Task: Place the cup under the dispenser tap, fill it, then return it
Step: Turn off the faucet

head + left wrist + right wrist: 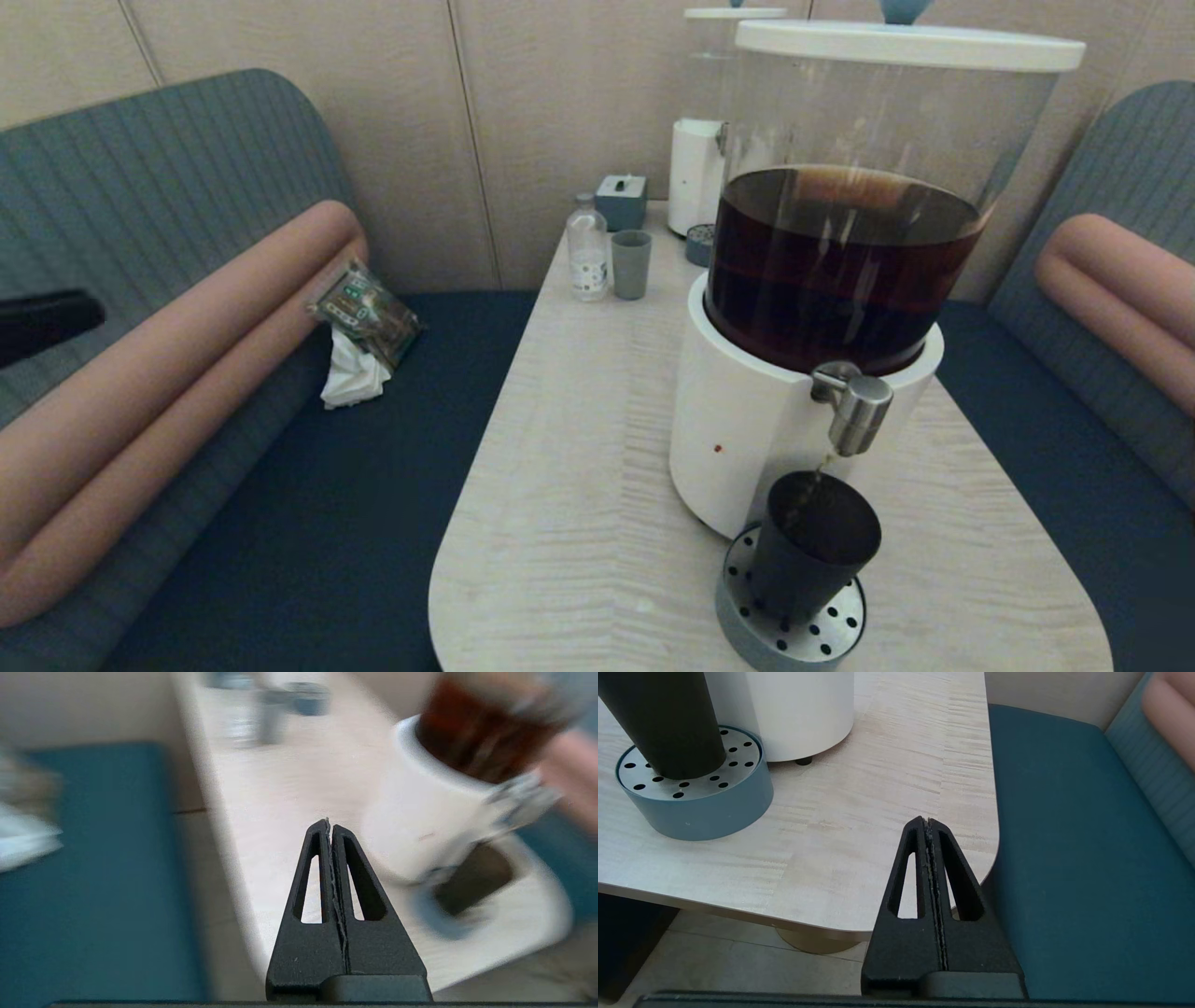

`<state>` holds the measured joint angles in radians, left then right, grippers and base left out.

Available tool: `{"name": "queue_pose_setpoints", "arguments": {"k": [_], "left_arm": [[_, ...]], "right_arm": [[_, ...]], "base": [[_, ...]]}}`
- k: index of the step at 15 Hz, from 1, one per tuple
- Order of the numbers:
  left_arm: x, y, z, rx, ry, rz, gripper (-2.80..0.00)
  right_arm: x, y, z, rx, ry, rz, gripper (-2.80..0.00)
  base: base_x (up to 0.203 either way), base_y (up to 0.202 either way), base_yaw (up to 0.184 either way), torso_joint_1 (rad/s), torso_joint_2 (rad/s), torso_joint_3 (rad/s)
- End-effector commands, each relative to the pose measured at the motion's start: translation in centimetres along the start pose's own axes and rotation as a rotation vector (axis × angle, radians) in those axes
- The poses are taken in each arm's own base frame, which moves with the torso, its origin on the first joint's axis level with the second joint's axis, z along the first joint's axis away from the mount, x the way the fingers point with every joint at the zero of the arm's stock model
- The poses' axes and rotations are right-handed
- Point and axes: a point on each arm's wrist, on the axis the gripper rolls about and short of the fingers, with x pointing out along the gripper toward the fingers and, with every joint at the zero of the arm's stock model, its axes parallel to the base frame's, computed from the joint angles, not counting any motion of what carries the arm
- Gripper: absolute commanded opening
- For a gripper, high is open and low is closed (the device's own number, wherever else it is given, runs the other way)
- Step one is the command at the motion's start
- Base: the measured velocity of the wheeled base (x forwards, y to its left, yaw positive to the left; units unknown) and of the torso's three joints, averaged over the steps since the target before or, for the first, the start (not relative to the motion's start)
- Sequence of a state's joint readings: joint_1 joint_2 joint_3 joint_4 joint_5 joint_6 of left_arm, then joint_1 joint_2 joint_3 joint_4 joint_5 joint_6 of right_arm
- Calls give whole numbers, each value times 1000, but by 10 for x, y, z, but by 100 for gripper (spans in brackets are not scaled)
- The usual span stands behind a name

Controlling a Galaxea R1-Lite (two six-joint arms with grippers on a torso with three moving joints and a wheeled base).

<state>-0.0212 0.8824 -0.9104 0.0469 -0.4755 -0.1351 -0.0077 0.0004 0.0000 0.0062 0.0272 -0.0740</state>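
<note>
Meanwhile, cup (812,546) under dispenser tap (857,411), apart from both grippers' pressed-together fingers (930,858) (329,858).

**Colours and Patterns Observed**

Cup (814,551): matte black. Drip tray (790,630): blue-grey wall, silver top dotted with black holes. Dispenser (747,439): white base, clear tank, dark brown liquid. Tap (859,411): brushed steel. Table (579,485): pale wood grain. Bench seat (308,532): dark blue. Bolster (168,392): salmon pink.
</note>
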Motion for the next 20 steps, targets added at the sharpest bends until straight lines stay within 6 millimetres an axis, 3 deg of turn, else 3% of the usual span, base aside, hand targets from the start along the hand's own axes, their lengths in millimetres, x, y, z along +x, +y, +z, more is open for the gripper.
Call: {"name": "queue_pose_setpoints", "arguments": {"k": [1,3,7,12,17,20], "left_arm": [[53,16,12,-88,92,-76,-280],[83,13,20,-171,116,-175,-280],[133,4,7,-189,177,-458,-280],[164,-12,-8,-122,240,-577,-280],[174,-21,14,-18,324,-601,-280],[180,-22,10,189,418,-605,-280]], "right_arm": [[0,0,0,-1,-2,0,-280],[0,0,0,0,-4,0,-280],[0,0,0,-1,-3,0,-280],[0,0,0,-1,-2,0,-280],[0,0,0,-1,-3,0,-280],[0,0,0,-1,-2,0,-280]], "base": [[0,0,0,0,0,0],[0,0,0,0,0,0],[0,0,0,0,0,0],[0,0,0,0,0,0],[0,0,0,0,0,0],[0,0,0,0,0,0]]}}
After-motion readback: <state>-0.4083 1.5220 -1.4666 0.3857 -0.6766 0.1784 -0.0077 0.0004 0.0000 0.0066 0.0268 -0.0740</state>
